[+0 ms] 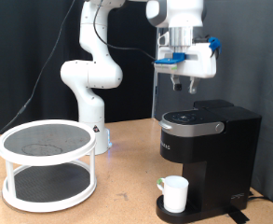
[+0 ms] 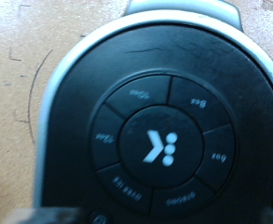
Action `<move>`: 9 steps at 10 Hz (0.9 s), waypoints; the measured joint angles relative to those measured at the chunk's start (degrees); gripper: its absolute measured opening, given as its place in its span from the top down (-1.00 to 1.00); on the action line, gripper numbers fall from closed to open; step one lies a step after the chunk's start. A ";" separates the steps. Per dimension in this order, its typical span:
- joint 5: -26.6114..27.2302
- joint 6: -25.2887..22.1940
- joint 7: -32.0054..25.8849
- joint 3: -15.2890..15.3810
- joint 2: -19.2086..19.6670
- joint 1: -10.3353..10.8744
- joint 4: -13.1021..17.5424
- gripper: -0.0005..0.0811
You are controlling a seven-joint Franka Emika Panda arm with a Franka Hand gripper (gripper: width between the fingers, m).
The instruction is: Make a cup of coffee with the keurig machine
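The black keurig machine [image 1: 206,145] stands on the wooden table at the exterior view's right, its domed lid closed. The white cup [image 1: 174,193] sits on the machine's round drip base, under the spout. My gripper [image 1: 183,86] hangs straight above the lid, a short way clear of it, with nothing between its fingers; the fingers are partly open. The wrist view is filled by the machine's top [image 2: 159,140]: a silver ring around a black round button panel with a lit centre symbol. The finger tips show blurred at the bottom edge of the wrist view.
A white two-tier round rack [image 1: 47,163] with dark mesh shelves stands at the exterior view's left. The robot's white base [image 1: 91,89] is behind it. Bare wooden tabletop [image 1: 127,196] lies between rack and machine.
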 joint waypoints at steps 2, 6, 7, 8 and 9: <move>-1.29 2.00 1.63 0.64 1.02 -0.02 -1.75 0.36; -3.87 3.64 4.33 1.00 4.58 -0.02 -2.48 0.97; -4.47 4.16 4.64 1.06 5.50 -0.02 -2.53 0.97; -5.00 4.74 4.87 1.14 6.32 -0.01 -2.58 0.98; -5.38 5.12 5.03 1.17 6.97 -0.03 -2.49 0.98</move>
